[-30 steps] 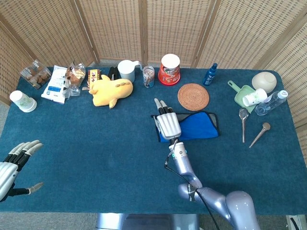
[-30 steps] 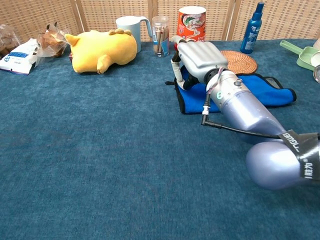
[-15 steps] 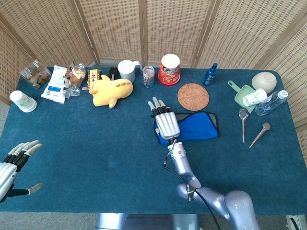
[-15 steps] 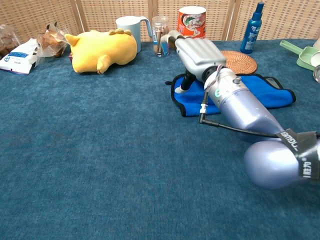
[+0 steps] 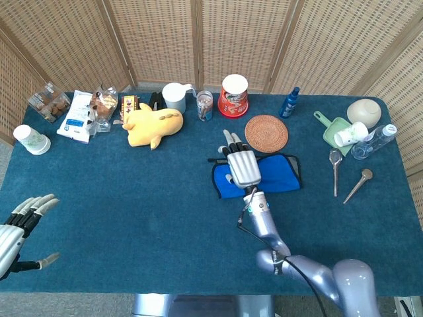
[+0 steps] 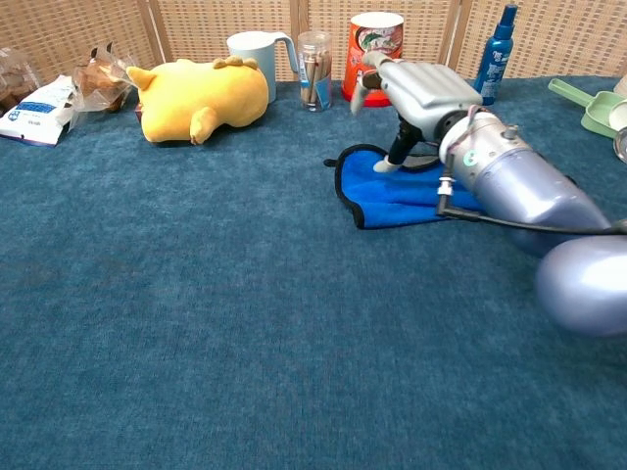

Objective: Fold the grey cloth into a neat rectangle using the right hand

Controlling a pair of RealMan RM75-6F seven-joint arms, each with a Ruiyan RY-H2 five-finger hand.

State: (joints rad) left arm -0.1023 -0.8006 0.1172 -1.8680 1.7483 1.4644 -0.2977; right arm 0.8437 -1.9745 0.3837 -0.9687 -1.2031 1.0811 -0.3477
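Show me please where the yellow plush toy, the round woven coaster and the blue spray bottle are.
yellow plush toy point(image 5: 153, 124), head view, its body.
round woven coaster point(image 5: 266, 133), head view, its centre.
blue spray bottle point(image 6: 492, 56), chest view, its body.

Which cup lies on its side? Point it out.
The white cup in the green scoop, far right, lies tipped over. The paper cup at far left and the pale mug at the back stand upright.
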